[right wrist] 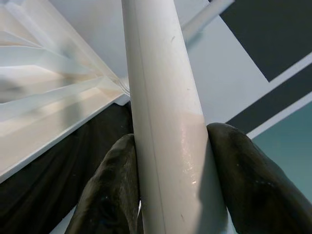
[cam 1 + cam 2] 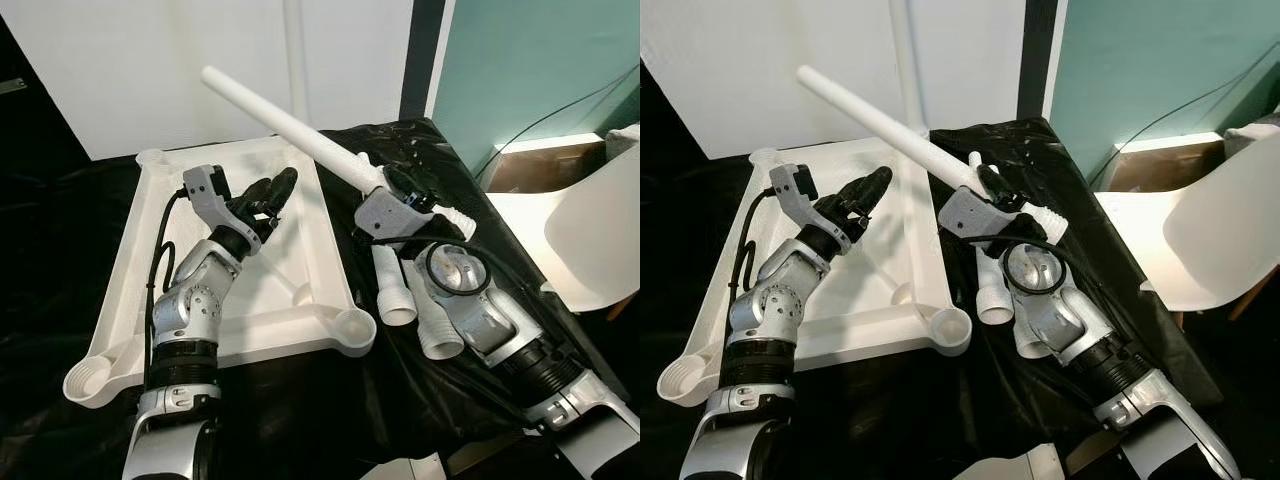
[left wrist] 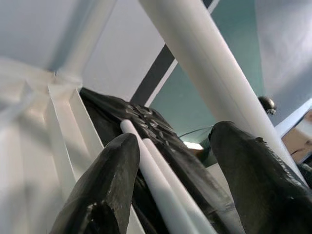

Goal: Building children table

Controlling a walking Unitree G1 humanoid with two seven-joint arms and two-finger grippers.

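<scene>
The white table top [image 2: 128, 262] lies upside down on black cloth, with round leg sockets at its corners; the near right socket [image 2: 352, 328] is open. My right gripper [image 2: 397, 188] is shut on a long white table leg [image 2: 290, 125], holding it aslant over the cloth with its free end up and to the far left. In the right wrist view the leg [image 1: 161, 97] sits tight between both fingers. My left gripper [image 2: 276, 190] hovers open over the table top's inner panel, holding nothing. Its wrist view shows the held leg [image 3: 204, 63] passing above its fingers [image 3: 105, 187].
Two more white legs [image 2: 395, 290] [image 2: 438, 335] lie on the black cloth beside my right arm. A white chair [image 2: 590, 240] stands at the right, with a teal wall behind it. A white wall rises behind the table top.
</scene>
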